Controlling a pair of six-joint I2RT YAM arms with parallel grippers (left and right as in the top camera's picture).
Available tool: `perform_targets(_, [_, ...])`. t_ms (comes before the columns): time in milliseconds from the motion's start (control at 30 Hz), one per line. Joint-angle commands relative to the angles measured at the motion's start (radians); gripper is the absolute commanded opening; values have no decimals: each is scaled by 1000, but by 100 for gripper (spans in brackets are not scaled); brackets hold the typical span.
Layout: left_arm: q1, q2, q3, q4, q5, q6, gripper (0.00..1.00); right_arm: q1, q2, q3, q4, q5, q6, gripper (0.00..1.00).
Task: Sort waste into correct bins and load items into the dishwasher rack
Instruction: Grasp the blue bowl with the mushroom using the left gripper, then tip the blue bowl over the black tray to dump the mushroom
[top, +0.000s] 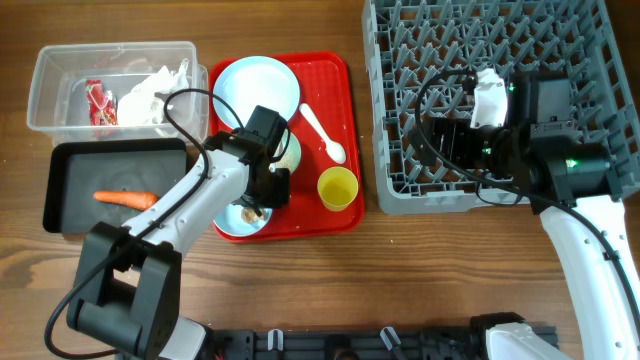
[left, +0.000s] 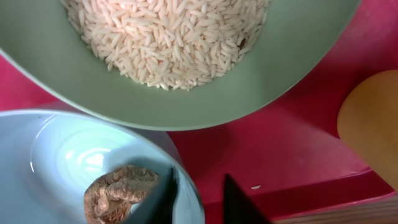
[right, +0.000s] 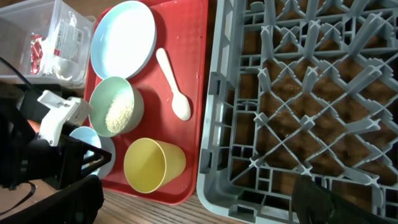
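Note:
My left gripper (top: 262, 190) (left: 199, 182) is closing; its fingers straddle the rim of the light blue bowl (top: 238, 222) (left: 56, 155), which holds a brown food scrap (left: 118, 190). Just behind it is the pale green bowl (left: 280, 68) (right: 116, 106) with rice (left: 168, 37). The pale blue plate (top: 255, 88), white spoon (top: 324, 133) and yellow cup (top: 337, 187) lie on the red tray (top: 338, 75). My right gripper (top: 445, 135) (right: 196, 200) is open and empty above the front left of the grey rack (top: 400, 195) (right: 298, 81).
The clear tub (top: 60, 70) at far left holds the red wrapper (top: 99, 102) and white tissue (top: 150, 95). The black tray (top: 70, 165) in front of it holds the carrot (top: 125, 198). The rack is empty of dishes.

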Motion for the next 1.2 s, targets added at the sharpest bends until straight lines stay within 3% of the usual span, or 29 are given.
perform_targets(0, [-2,9,-3,4,-10,0,15,-2,8,17,-2,6,6,100])
perform_targets(400, [-2,10,-50,31,-63,-3,14,-2,8,17,-9,6,5,100])
perform_targets(500, [-2,10,-54,35,-66,-4,5,-2,8,17,-9,6,5,100])
perform_targets(667, [-2,5,-51,31,-66,-8,4,-2,8,17,-8,6,5,100])
perform_targets(967, [2,-97,131,-211,-66,-23,4,-2,8,17,-8,6,5,100])
perform_targets(1167, [60,-177,175,-232,-65,-23,4,-2,8,17,-4,6,5,100])
